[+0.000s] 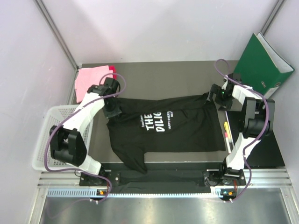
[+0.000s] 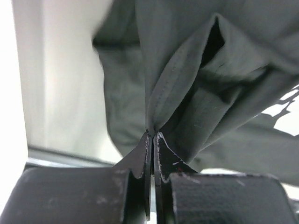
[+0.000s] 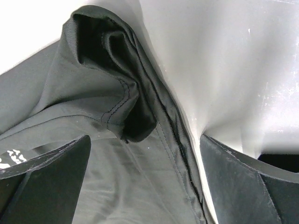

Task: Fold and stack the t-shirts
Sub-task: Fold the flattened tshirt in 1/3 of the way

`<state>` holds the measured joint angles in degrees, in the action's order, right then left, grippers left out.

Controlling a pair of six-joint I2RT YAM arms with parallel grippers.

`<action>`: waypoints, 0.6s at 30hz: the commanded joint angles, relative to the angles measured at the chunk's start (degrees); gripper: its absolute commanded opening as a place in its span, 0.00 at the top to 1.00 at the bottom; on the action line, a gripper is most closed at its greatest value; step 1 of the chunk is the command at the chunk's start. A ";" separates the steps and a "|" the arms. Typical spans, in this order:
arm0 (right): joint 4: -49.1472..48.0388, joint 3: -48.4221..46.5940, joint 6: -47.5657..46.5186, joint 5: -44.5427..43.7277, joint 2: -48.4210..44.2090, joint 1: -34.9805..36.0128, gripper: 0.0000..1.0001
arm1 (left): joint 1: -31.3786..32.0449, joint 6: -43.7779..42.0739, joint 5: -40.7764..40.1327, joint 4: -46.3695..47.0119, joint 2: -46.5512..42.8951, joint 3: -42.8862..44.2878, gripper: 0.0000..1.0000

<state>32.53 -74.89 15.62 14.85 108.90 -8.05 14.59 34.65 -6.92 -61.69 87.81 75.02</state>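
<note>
Spreading across the table: black shirt, one corner pinched

The black t-shirt [image 1: 173, 128] lies mid-table [image 1: 163, 79], its white lettering reading "THE DILIG…". The left gripper [image 2: 153, 137], arm bent forward, is clamped on the far-left hem. The right gripper [image 3: 145, 137] gapes wide over the far-right corner, holding nothing.

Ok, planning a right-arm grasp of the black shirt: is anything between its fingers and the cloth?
Nothing visible. The right gripper is open, with a fold of the black t-shirt lying directly between its fingers.
</note>
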 commanded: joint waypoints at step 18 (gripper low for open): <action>-0.28 -4.73 -0.67 0.44 -1.50 -0.82 0.00 | 6.15 5.34 -4.78 5.69 5.33 1.09 0.14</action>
<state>32.99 -76.23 15.53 14.72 108.90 -8.05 20.69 39.55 -13.56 -61.89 86.35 76.16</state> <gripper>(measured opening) 0.993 0.891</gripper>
